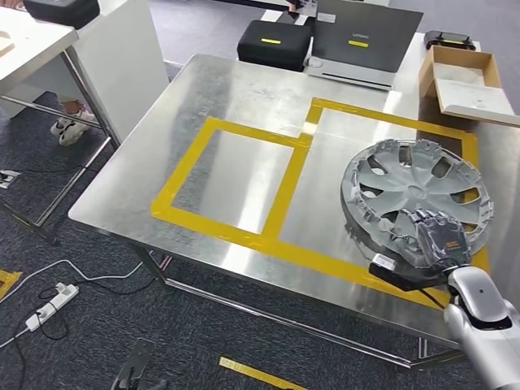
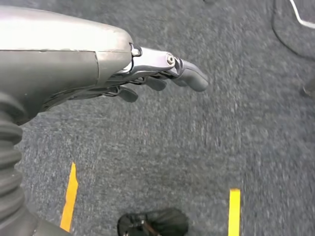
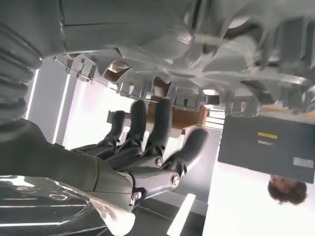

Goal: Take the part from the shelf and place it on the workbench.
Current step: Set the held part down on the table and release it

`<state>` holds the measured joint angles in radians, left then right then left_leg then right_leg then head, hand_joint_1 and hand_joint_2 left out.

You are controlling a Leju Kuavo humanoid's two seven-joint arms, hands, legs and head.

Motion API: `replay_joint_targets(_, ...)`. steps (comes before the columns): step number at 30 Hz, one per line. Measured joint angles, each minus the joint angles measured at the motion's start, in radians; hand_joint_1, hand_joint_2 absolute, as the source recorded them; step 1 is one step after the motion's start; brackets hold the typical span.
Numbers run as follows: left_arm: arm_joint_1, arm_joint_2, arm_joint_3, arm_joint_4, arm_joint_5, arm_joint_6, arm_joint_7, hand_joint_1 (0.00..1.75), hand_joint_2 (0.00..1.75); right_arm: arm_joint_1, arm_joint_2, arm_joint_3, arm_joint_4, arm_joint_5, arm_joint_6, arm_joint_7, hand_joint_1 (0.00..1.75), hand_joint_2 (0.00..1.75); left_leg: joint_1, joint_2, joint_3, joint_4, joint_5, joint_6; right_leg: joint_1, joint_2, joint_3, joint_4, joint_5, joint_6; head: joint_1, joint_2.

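Right hand [image 1: 436, 236] fingers [image 3: 159, 123] open above hubcap [image 1: 417, 191] near rim, over table [image 1: 245, 106] yellow tape outline [image 1: 294, 175]. Placing step; next: move hand away. Left hand [image 2: 163, 73] fingers loosely curled, holding nothing, over carpet.

Workshop — taped steel workbench [image 1: 245, 97], laptop [image 1: 361, 41]

My right hand [image 1: 443, 240] covers the near rim of the hubcap [image 1: 417, 195], fingers [image 3: 159, 123] extended clear of it in the right wrist view, table [image 1: 245, 89] cut off at right edge, laptop [image 1: 361, 36] cropped at top, carpet [image 2: 223, 137] blurred in the left wrist view.
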<state>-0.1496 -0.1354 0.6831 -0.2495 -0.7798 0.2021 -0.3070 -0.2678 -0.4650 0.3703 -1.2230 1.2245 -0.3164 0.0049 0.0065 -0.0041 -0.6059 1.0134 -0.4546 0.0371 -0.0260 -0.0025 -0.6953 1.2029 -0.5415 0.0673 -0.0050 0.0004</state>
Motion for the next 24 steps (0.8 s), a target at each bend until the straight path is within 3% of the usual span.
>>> replay_joint_targets(1, -0.001, 0.000, 0.000, 0.000, 0.000, 0.012, 0.004, 0.00, 0.00, 0.001, 0.000, -0.005, -0.006, 0.002, -0.004, -0.002, 0.00, 0.00, 0.002, 0.000, 0.000, 0.003, -0.002, -0.005, -0.005, -0.001, 0.039, -0.068, 0.023, 0.007, 0.000, 0.000)
replay_joint_targets(3, -0.002, 0.001, 0.000, 0.000, 0.001, 0.030, 0.013, 0.00, 0.00, 0.003, 0.002, -0.014, -0.019, 0.002, -0.021, -0.011, 0.00, 0.00, 0.002, -0.002, -0.002, 0.013, -0.006, -0.019, -0.007, 0.002, 0.100, -0.167, 0.045, 0.005, 0.003, 0.000)
replay_joint_targets(6, -0.002, 0.002, 0.000, 0.000, 0.000, 0.046, 0.025, 0.00, 0.00, 0.022, 0.010, -0.028, -0.043, -0.012, -0.054, -0.033, 0.00, 0.00, 0.001, -0.004, -0.004, 0.015, -0.004, -0.036, -0.002, 0.005, 0.112, -0.182, 0.045, -0.021, 0.005, 0.000)
replay_joint_targets(8, -0.003, 0.002, 0.000, 0.000, 0.000, 0.051, 0.027, 0.00, 0.00, 0.030, 0.015, -0.038, -0.059, -0.021, -0.070, -0.040, 0.00, 0.00, 0.004, -0.002, -0.013, 0.040, -0.025, -0.044, -0.001, 0.005, 0.112, -0.183, 0.048, -0.035, 0.003, 0.000)
replay_joint_targets(11, -0.005, 0.001, 0.000, 0.000, 0.000, 0.051, 0.027, 0.00, 0.00, 0.038, 0.020, -0.047, -0.076, -0.031, -0.081, -0.047, 0.00, 0.00, 0.004, -0.001, -0.083, 0.208, -0.114, -0.049, 0.002, 0.004, 0.113, -0.184, 0.049, -0.050, 0.002, 0.000)
replay_joint_targets(13, -0.003, 0.000, 0.000, 0.000, 0.000, 0.050, 0.026, 0.00, 0.00, 0.052, 0.028, -0.055, -0.089, -0.046, -0.093, -0.060, 0.00, 0.00, 0.003, -0.001, -0.121, 0.298, -0.141, -0.046, 0.008, 0.003, 0.114, -0.183, 0.050, -0.054, 0.002, 0.000)
replay_joint_targets(14, -0.002, 0.000, 0.000, 0.000, 0.000, 0.049, 0.025, 0.00, 0.00, 0.061, 0.034, -0.061, -0.100, -0.056, -0.105, -0.070, 0.00, 0.00, 0.001, -0.001, -0.117, 0.293, -0.128, -0.041, 0.011, 0.003, 0.114, -0.183, 0.050, -0.055, 0.002, 0.000)
replay_joint_targets(15, -0.002, 0.000, -0.001, 0.000, 0.000, 0.047, 0.025, 0.00, 0.00, 0.072, 0.041, -0.069, -0.114, -0.069, -0.120, -0.082, 0.00, 0.00, -0.001, -0.001, -0.095, 0.250, -0.101, -0.035, 0.013, 0.004, 0.114, -0.183, 0.051, -0.056, 0.002, 0.000)
replay_joint_targets(17, -0.004, 0.002, -0.002, 0.000, 0.000, 0.040, 0.024, 0.00, 0.00, 0.094, 0.059, -0.086, -0.153, -0.104, -0.153, -0.110, 0.00, 0.00, -0.008, -0.002, -0.029, 0.117, -0.041, -0.018, 0.017, 0.004, 0.114, -0.182, 0.052, -0.056, 0.002, 0.000)
replay_joint_targets(19, -0.006, 0.003, -0.003, 0.000, 0.000, 0.033, 0.021, 0.00, 0.00, 0.124, 0.084, -0.103, -0.203, -0.173, -0.176, -0.154, 0.00, 0.00, -0.014, -0.002, 0.009, 0.035, -0.019, -0.009, 0.020, 0.004, 0.110, -0.180, 0.054, -0.051, 0.002, 0.000)
replay_joint_targets(22, -0.004, 0.002, -0.006, 0.000, 0.001, 0.027, 0.017, 0.00, 0.00, 0.178, 0.120, -0.120, -0.287, -0.286, -0.184, -0.226, 0.00, 0.00, -0.014, -0.002, 0.011, 0.016, -0.013, -0.006, 0.018, 0.002, 0.103, -0.179, 0.055, -0.038, 0.003, 0.000)
replay_joint_targets(24, -0.003, 0.000, -0.007, 0.000, 0.002, 0.026, 0.016, 0.00, 0.00, 0.207, 0.137, -0.128, -0.338, -0.360, -0.182, -0.271, 0.00, 0.00, -0.010, 0.001, 0.008, 0.003, 0.000, 0.003, 0.017, 0.002, 0.086, -0.143, 0.013, -0.029, 0.006, 0.000)
